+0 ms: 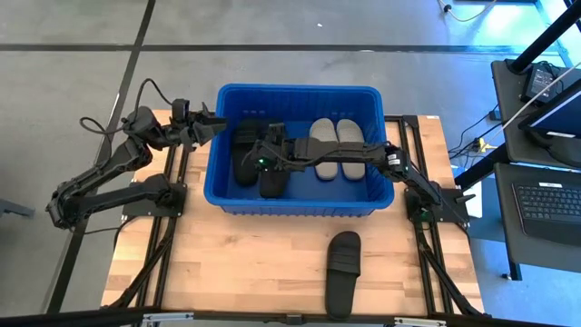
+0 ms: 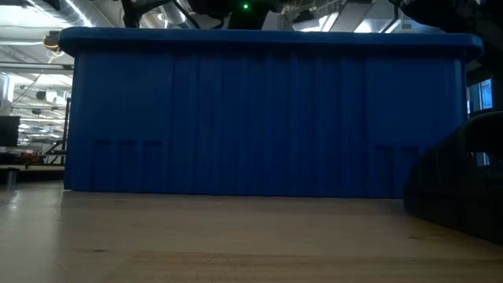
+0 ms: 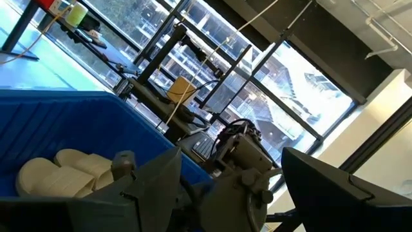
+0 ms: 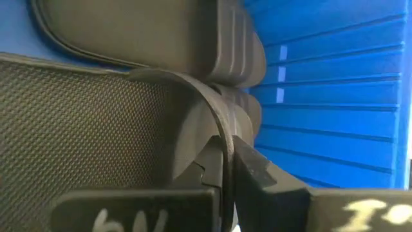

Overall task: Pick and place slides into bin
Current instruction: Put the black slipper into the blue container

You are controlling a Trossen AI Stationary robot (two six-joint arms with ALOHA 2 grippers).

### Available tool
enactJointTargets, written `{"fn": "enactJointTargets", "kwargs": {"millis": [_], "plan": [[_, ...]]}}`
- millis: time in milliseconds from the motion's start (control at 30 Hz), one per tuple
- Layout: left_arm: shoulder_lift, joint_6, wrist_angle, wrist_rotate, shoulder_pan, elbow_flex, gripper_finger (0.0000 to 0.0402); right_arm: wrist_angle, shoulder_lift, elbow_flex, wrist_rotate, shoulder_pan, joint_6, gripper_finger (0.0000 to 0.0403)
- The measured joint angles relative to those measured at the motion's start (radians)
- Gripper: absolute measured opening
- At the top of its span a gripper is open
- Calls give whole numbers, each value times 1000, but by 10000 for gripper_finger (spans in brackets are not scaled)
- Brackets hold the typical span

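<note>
Wooden table (image 1: 272,263) on a grey concrete floor, desks with a laptop (image 1: 549,202) off to the right side, and through the left wrist camera you get big windows (image 3: 283,109) behind everything.

The blue bin (image 1: 300,207) sits at the back middle of the table. From the low camera it's basically a ribbed blue wall (image 2: 259,118) filling the shot. Inside it are two grey slides (image 1: 336,147) side by side toward the right, and black slides on the left: one near the back left (image 1: 243,150) and another just to the right of it (image 1: 272,180). I can't tell exactly how many black ones are stacked there, since the arm covers part of them. One more black slide (image 1: 343,270) lies on the table in front of the bin, well apart from it, toward the right.

The right gripper (image 1: 263,159) reaches across the bin from the right, low over the black slides. Its wrist camera shows the fingers (image 4: 254,171) pinched on the strap (image 4: 215,122) of a black slide, with the bin wall (image 4: 335,96) just beside.

The left gripper (image 1: 218,123) hangs by the bin's back left corner, above the rim, fingers (image 3: 154,174) spread apart with nothing between them.
</note>
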Motion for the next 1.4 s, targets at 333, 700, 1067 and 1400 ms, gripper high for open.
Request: {"fn": "enactJointTargets", "kwargs": {"millis": [333, 700, 1067, 1400], "plan": [[0, 0, -6, 0, 0, 0, 261, -44, 0, 0, -92, 0, 65, 16], [0, 0, -7, 0, 0, 0, 261, -29, -1, 0, -190, -5, 80, 16], [1, 50, -30, 0, 0, 0, 261, -30, 6, 1, -320, -1, 98, 16], [1, 50, -33, -26, 0, 0, 261, -33, 31, 3, -368, -5, 88, 72]]}}
